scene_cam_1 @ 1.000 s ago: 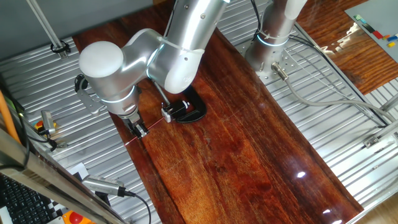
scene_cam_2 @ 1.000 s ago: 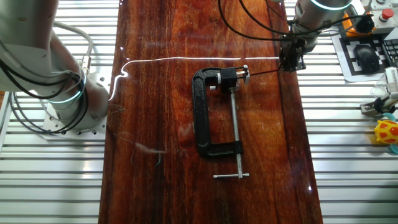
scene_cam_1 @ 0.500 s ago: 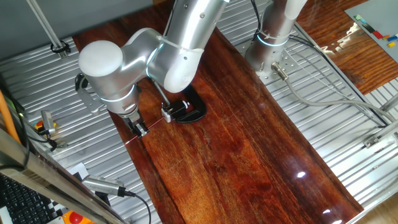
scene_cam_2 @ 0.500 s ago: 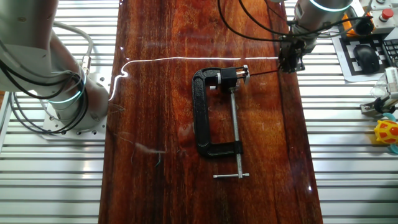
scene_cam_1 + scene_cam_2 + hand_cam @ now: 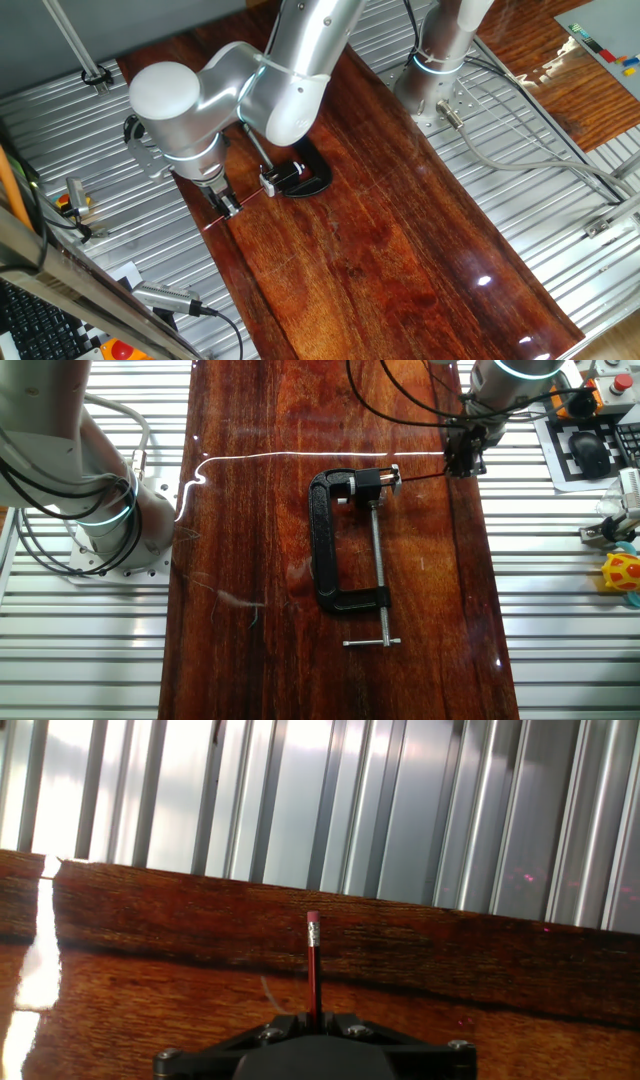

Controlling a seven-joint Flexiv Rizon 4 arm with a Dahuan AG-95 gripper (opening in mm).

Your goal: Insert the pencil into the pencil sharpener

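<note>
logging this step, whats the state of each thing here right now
gripper: shut on the pencil, at the board's edge
pencil: held level, eraser end sticking out past the fingers, other end pointing at the sharpener
pencil sharpener: gripped in the clamp's mouth; whether the tip is inside, cannot tell
black clamp: lying flat on the wooden board, screw run in

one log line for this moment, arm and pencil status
tool: shut on pencil | pencil: held, eraser end sticking out past the fingers | sharpener: gripped in black clamp | stage: pencil tip at sharpener, insertion unconfirmed
</note>
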